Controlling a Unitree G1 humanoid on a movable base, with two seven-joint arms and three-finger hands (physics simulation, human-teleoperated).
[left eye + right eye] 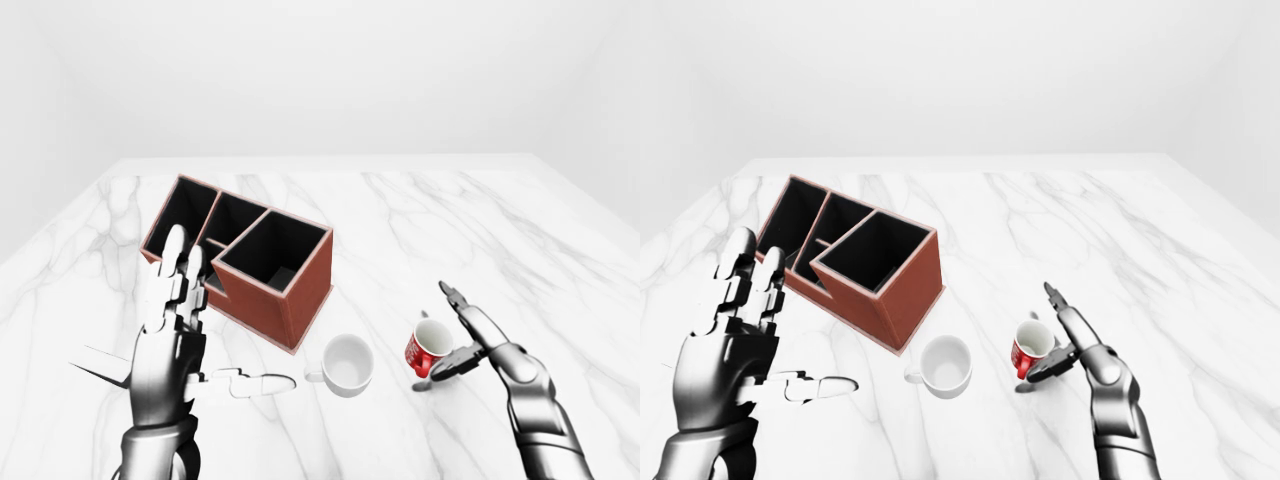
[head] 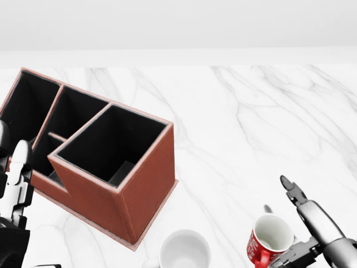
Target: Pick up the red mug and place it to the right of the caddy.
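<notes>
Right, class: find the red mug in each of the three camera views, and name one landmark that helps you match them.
Left-eye view: red mug at lower right of centre, beside the right hand.
Head view: red mug at the bottom edge, right of centre, partly cut off.
Right-eye view: red mug just right of centre, low down.
Shared landmark: the white mug lies to its left in every view.

Marble counter [image 1: 420, 210] bearing a brown caddy [image 1: 245, 260], white mug [image 1: 348, 364] and red mug [image 1: 426, 347]; right hand [image 1: 462, 335] open beside the red mug; left hand [image 1: 175, 320] raised, fingers spread.
</notes>
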